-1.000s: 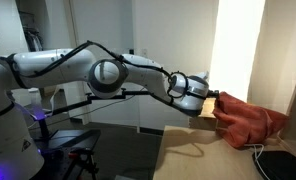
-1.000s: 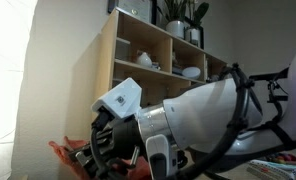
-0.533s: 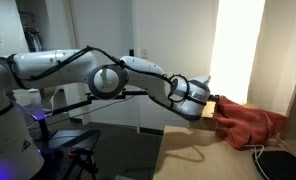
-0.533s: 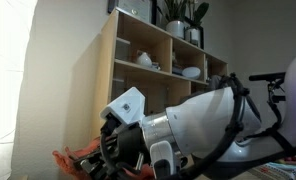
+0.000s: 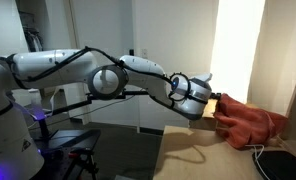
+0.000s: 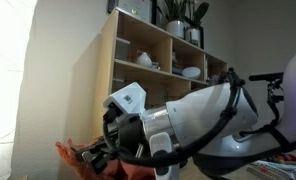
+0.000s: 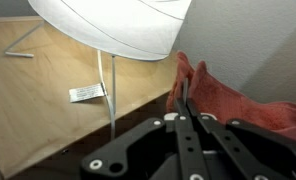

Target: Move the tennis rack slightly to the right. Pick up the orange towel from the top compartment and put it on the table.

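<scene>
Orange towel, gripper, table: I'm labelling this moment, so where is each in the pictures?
orange towel (image 5: 253, 122), in an exterior view, middle of the bunched cloth.
gripper (image 7: 184, 92), wrist view, where the shut fingertips pinch the towel's edge.
table (image 5: 188, 155), in an exterior view, bare tan top beside the towel.

This looks like a lived-in room at home: behind and above the jaws stands a wooden cubby shelf (image 6: 128, 80) with crockery (image 6: 145, 58) in it and potted plants (image 6: 178, 18) on top. Below the jaws is a tan wooden table (image 5: 188, 152), and beside them a tall paper lamp (image 6: 13, 80).
</scene>
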Robot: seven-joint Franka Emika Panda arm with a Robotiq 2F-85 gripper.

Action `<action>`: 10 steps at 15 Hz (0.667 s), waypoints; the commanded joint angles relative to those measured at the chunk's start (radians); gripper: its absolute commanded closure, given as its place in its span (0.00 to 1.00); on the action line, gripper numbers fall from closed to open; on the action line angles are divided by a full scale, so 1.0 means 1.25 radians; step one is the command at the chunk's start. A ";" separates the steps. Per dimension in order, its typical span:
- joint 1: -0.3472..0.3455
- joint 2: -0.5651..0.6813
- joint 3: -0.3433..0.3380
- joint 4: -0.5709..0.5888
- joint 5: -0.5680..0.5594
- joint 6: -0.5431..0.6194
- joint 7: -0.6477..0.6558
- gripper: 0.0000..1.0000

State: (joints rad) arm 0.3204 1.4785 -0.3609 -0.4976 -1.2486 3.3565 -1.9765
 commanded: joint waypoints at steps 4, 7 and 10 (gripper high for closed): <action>-0.004 0.000 0.013 0.006 -0.028 -0.004 0.016 0.96; -0.004 0.000 0.009 0.046 -0.035 0.020 0.005 0.99; 0.007 -0.005 -0.004 0.135 -0.039 0.028 -0.013 0.99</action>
State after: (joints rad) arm 0.3244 1.4765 -0.3568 -0.4396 -1.2620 3.3665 -1.9875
